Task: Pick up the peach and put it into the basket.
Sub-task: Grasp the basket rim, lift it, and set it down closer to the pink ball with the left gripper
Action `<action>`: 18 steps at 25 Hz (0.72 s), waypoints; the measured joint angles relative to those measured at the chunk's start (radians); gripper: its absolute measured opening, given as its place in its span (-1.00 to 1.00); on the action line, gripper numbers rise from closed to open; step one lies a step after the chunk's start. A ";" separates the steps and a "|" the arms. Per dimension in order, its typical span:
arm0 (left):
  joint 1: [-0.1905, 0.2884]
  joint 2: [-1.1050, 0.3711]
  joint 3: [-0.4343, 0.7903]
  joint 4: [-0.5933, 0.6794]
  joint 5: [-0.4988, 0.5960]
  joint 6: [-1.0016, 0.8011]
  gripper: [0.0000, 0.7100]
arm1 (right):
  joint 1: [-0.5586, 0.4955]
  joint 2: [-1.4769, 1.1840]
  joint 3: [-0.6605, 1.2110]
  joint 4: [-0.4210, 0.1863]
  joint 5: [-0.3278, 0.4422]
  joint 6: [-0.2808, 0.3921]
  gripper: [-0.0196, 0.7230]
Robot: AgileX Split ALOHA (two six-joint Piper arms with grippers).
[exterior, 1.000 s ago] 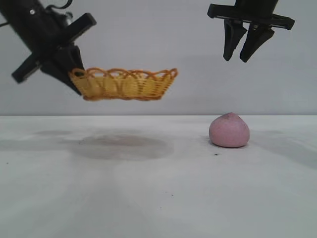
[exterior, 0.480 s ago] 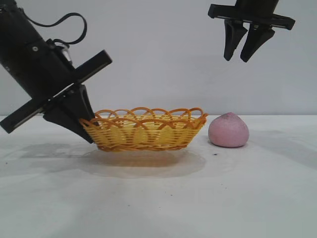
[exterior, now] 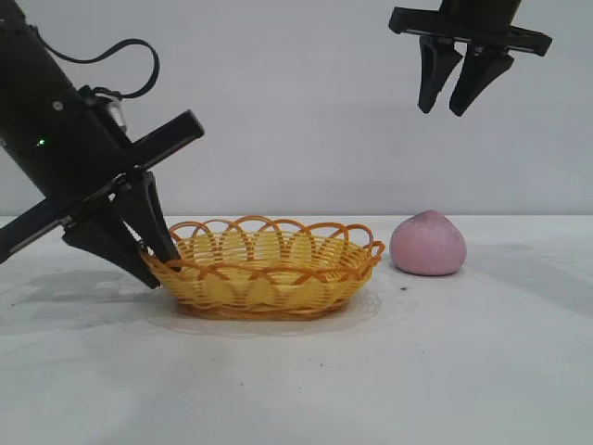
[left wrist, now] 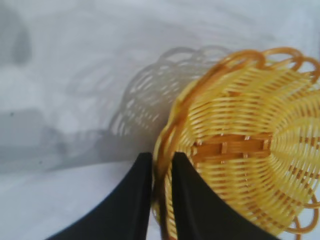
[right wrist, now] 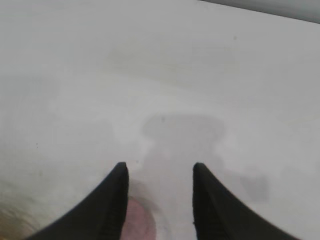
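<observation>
Fingers of our left gripper (left wrist: 161,200) narrowly straddled the basket (exterior: 264,269) rim; right gripper (exterior: 454,88) hung open above the peach (exterior: 427,244). Withdrawing carelessly, we might snag the rim, dragging it.

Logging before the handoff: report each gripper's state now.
Left gripper: astride the yellow woven wicker basket's rim; grip cannot be told.
Right gripper: open, empty, high above the table.

The basket (exterior: 269,269) was woven wicker, its yellow strands slightly glossy, with a looped orange-brown rim. The peach (exterior: 427,244) looked matt and dusty, faintly rough. The table (exterior: 463,371) was smooth, matt white, lightly smudged. The left gripper (exterior: 153,264) fingers were matt black plastic.
</observation>
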 joint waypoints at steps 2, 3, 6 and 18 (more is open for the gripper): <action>0.000 0.000 0.000 0.002 0.000 0.000 -0.36 | 0.000 0.000 0.000 0.001 0.000 0.000 -0.24; 0.000 0.000 0.000 0.004 0.000 0.000 -0.25 | 0.000 0.000 0.000 0.001 0.000 0.000 -0.24; 0.000 0.000 0.000 0.004 0.012 0.000 0.07 | 0.000 0.000 0.000 0.002 0.000 0.000 -0.24; 0.155 -0.171 0.002 0.204 0.149 0.004 0.06 | 0.000 0.000 0.000 0.005 0.000 -0.005 -0.24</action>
